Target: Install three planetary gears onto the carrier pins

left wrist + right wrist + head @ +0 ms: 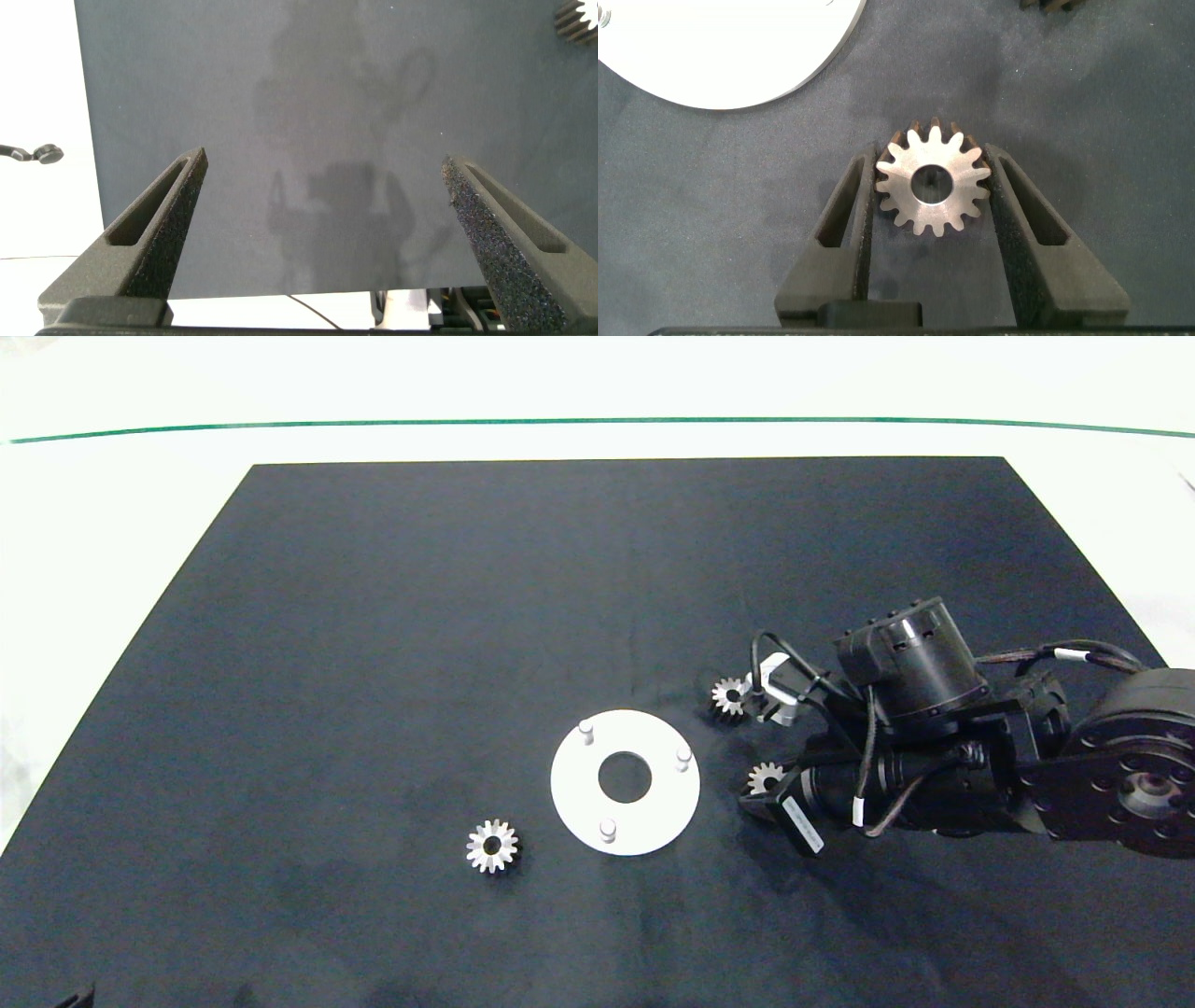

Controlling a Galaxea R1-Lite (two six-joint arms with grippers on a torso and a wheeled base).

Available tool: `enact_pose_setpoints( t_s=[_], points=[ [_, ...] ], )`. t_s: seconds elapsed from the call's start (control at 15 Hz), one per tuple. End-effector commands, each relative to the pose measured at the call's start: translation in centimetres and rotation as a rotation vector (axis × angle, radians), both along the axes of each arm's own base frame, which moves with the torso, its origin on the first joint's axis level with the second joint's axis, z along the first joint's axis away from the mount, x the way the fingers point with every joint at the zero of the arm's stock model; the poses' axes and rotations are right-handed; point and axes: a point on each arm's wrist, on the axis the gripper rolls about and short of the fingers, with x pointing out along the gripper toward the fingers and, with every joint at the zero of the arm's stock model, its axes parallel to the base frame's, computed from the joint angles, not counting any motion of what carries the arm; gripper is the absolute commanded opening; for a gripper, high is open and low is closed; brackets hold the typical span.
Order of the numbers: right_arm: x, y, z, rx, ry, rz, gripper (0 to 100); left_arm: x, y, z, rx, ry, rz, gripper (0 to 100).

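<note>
Counter [373, 616], dark-covered: carrier disc [625, 782] with three bare carrier pins [586, 729]; right hand [934, 187] narrowed around one planetary gear [932, 182] lying just beside the disc, pickup step, next a lift onto a pin; left hand [322, 201] wide, idle.

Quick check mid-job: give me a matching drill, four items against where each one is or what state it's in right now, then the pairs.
Items:
1. gear by the right arm
2. lone gear
3. carrier disc
4. left gripper

States:
A. three pins standing bare
B. jaws wide apart over bare mat
C. lying flat on the mat on the disc's left in the head view
D. between the right gripper jaws

Pairs: 1-D, 2-C, 3-A, 4-B
</note>
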Motion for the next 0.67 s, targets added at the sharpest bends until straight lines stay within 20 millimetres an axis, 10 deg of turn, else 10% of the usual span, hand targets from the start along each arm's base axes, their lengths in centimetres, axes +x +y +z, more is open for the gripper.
enact_pose_setpoints(
  t_s=[0.07,0.67],
  points=[
    [-0.1,0.0,0.1,-0.003,-0.001,0.004,28,-0.2,0.0,0.0,0.002,-0.005,-0.001,100],
    [-2.4,-0.3,5.7,0.030,-0.071,0.034,22,-0.6,0.0,-0.1,0.002,-0.016,0.002,100]
  ],
)
